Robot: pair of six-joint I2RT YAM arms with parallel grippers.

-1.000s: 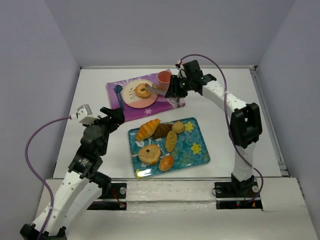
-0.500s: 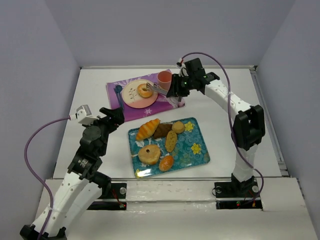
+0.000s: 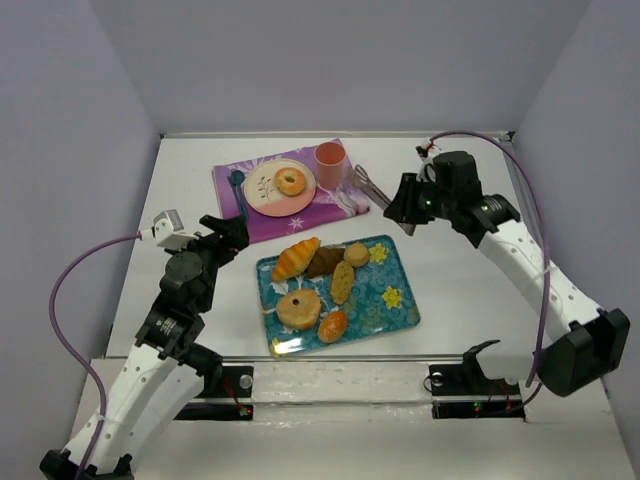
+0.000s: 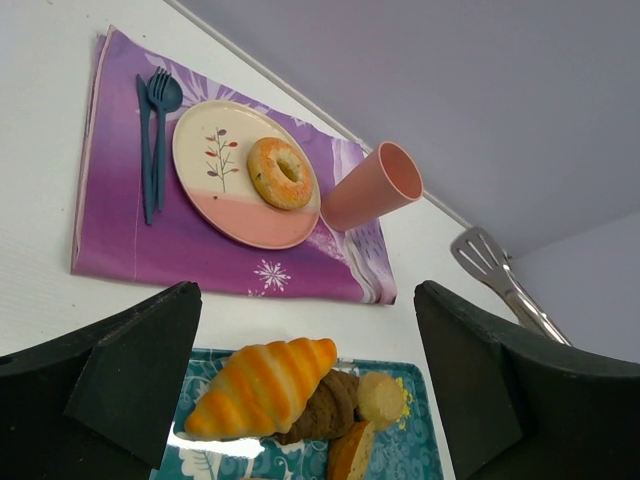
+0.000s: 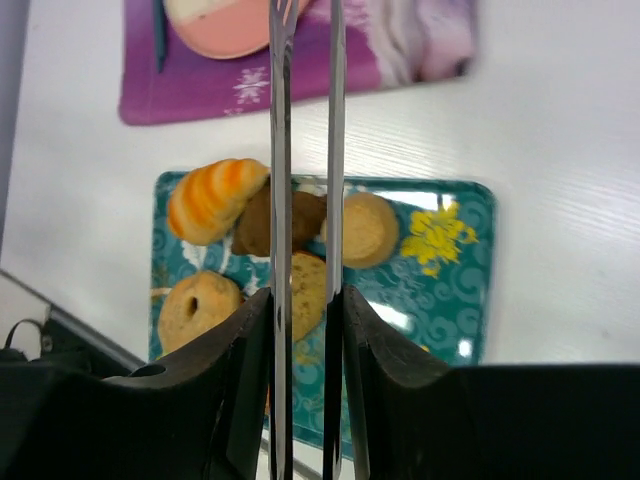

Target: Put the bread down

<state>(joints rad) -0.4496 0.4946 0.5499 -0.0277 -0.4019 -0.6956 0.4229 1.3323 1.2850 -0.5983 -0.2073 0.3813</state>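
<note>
The bread (image 3: 291,181), a small glossy orange ring bun, lies on the pink plate (image 3: 262,195) on the purple mat. It also shows in the left wrist view (image 4: 281,172). My right gripper (image 3: 405,200) is shut on metal tongs (image 3: 368,184), whose empty tips point toward the pink cup (image 3: 331,160), well right of the plate. In the right wrist view the tongs' arms (image 5: 281,150) run up between my fingers, nothing between them. My left gripper (image 3: 225,232) is open and empty, left of the tray.
A teal tray (image 3: 395,310) holds a croissant (image 3: 296,258), a sugar-dusted ring doughnut (image 3: 299,308) and several other pastries. A blue fork and spoon (image 3: 238,190) lie on the purple mat (image 3: 270,225) left of the plate.
My right arm has pulled back to the right with the tongs, away from the plate. The bun stays on the plate. The left arm has not moved.
</note>
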